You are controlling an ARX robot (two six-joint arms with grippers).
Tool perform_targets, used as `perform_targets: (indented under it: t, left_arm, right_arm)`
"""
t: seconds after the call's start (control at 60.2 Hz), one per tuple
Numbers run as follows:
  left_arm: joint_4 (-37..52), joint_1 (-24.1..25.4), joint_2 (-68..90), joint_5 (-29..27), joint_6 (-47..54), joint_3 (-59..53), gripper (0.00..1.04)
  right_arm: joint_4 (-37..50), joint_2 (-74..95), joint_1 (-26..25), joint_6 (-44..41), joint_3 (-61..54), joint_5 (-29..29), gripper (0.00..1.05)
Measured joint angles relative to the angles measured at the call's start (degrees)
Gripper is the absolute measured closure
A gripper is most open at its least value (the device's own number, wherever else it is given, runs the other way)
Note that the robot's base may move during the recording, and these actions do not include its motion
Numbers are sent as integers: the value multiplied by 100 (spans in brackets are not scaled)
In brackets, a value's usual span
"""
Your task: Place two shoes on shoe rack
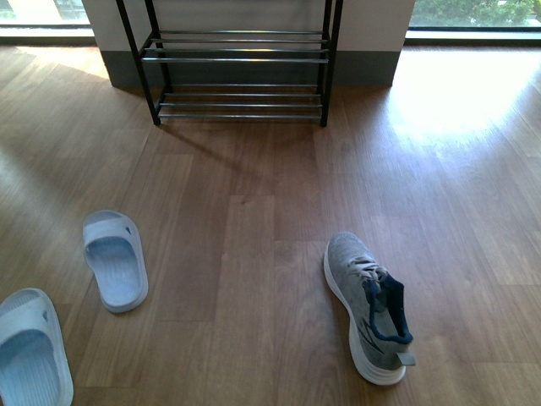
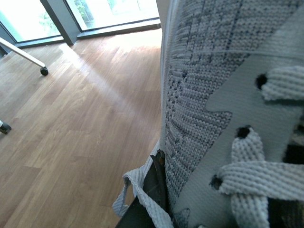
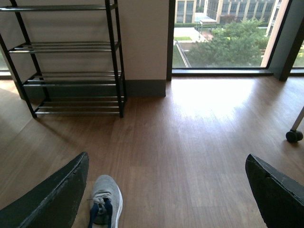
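The right half of the left wrist view is filled with grey knit. A sneaker [image 2: 199, 95] sits right up against the camera, high off the wooden floor [image 2: 71, 133], and the left gripper [image 2: 151, 197] looks clamped on its upper. Only one dark finger shows, pressed into the knit, so that is my read rather than a certainty. A loose lace [image 2: 124, 192] hangs down beside that finger.

In the right wrist view, the right gripper [image 3: 166, 161] has its fingers spread wide and holds nothing. The second sneaker [image 3: 105, 199] lies on the floor below it, nearer one finger than the other. The front view puts that second sneaker right of centre, toe towards the shoe rack [image 1: 241, 59] and well apart from it. Two pale blue slippers [image 1: 116, 262] lie off to the left.

Now the hazards. Soft knit gives under a pinch, so the lifted shoe could twist or slip out on the way over. The dangling lace could snag a chrome rod [image 1: 237, 105]. The tiers are only rods with gaps between, so a sole set down crooked could tip through.
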Motion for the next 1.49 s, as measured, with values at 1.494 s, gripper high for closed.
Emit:
perform_targets:
  t: [1.494]
  left_arm:
    - [-2, 2, 0, -15, 0, 0, 102]
  right_arm:
    - [3626, 14458, -1217, -1663, 4900, -813, 9]
